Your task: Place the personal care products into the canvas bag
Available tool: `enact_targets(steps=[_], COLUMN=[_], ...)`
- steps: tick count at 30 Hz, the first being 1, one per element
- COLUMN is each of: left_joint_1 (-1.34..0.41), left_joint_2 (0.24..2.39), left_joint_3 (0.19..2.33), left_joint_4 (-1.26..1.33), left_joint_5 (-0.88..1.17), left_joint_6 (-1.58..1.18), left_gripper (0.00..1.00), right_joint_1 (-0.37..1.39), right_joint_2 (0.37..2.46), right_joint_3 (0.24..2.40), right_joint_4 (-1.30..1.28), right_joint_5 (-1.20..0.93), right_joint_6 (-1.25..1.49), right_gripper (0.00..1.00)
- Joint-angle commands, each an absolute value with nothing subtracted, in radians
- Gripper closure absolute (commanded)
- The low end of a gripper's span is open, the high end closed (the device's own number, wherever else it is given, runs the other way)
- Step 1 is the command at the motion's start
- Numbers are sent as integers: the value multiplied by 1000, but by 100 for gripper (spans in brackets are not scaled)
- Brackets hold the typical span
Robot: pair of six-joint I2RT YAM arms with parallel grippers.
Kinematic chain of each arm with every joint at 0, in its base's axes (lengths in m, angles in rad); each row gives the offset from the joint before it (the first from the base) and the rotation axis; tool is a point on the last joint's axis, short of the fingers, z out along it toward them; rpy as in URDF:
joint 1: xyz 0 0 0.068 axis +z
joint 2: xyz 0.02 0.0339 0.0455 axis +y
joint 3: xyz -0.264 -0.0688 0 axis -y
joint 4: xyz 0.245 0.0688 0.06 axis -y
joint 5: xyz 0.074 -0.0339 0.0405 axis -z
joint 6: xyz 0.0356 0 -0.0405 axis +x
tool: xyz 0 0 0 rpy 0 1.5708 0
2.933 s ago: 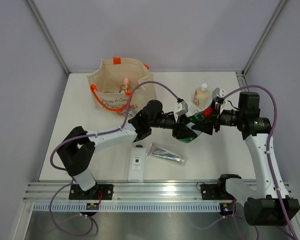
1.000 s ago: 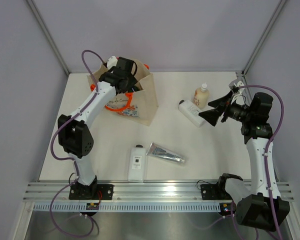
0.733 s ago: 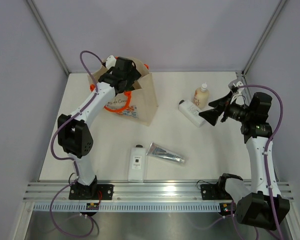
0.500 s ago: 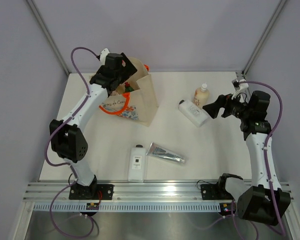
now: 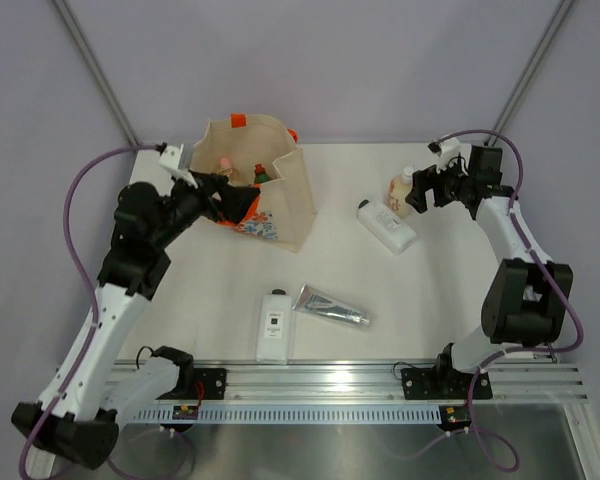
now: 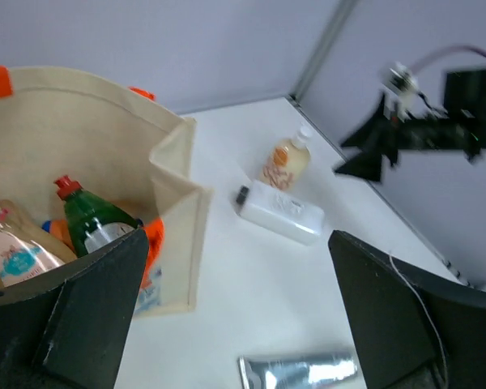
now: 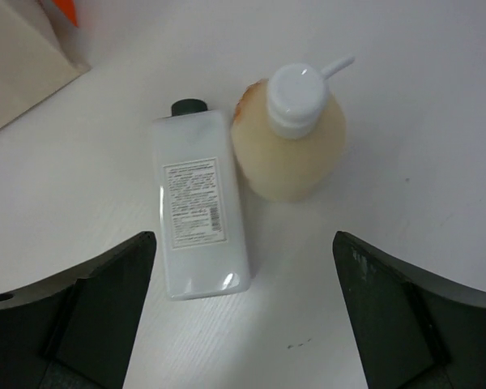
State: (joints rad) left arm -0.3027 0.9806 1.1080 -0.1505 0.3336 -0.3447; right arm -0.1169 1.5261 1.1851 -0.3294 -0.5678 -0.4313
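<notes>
The cream canvas bag (image 5: 280, 205) with orange handles stands at the back left. Inside it a green red-capped bottle (image 6: 93, 220) and a peach pink-capped bottle (image 6: 16, 253) stand upright, with something orange (image 6: 55, 235) behind them. My left gripper (image 5: 230, 200) hangs open and empty at the bag's front left. My right gripper (image 7: 243, 324) is open above a beige bottle (image 7: 292, 146) and a lying white bottle (image 7: 198, 211) with a black cap. A second white bottle (image 5: 273, 325) and a silver tube (image 5: 332, 307) lie near the front.
An aluminium rail (image 5: 310, 385) runs along the table's front edge, where both arm bases sit. Grey walls and slanted frame posts (image 5: 95, 75) close in the back and sides. The right arm (image 6: 425, 134) shows in the left wrist view beyond the beige bottle.
My left gripper opened and drew back from over the bag toward the left, and the green bottle stands inside the bag. The right arm swung toward the back, over the beige and white bottles.
</notes>
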Motion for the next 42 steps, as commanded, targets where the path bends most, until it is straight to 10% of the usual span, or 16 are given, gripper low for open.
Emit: enact_targets(steps=[1, 11, 20, 33, 38, 42], left_joint_1=[-302, -304, -302, -533, -594, -594], left_joint_2=[791, 333, 385, 672, 770, 776], left_joint_3=[924, 568, 506, 574, 620, 604], left_joint_4=[-107, -137, -8, 84, 78, 126], left_joint_5=[541, 535, 583, 508, 497, 499], left_joint_6=[-268, -392, -520, -545, -515, -525], left_gripper=[1, 1, 1, 1, 1, 1], right_joint_1=[-115, -58, -6, -5, -5, -6], right_joint_2=[1684, 1949, 2063, 2106, 2112, 2114], right_joint_3=[1345, 1574, 1709, 1758, 1752, 1750], right_joint_4=[-356, -452, -570, -702, -704, -699], right_joint_5=[-531, -615, -520, -477, -463, -442], right_joint_6=[-575, -637, -612, -609, -571, -557], right_gripper=[0, 0, 2, 44, 1, 1])
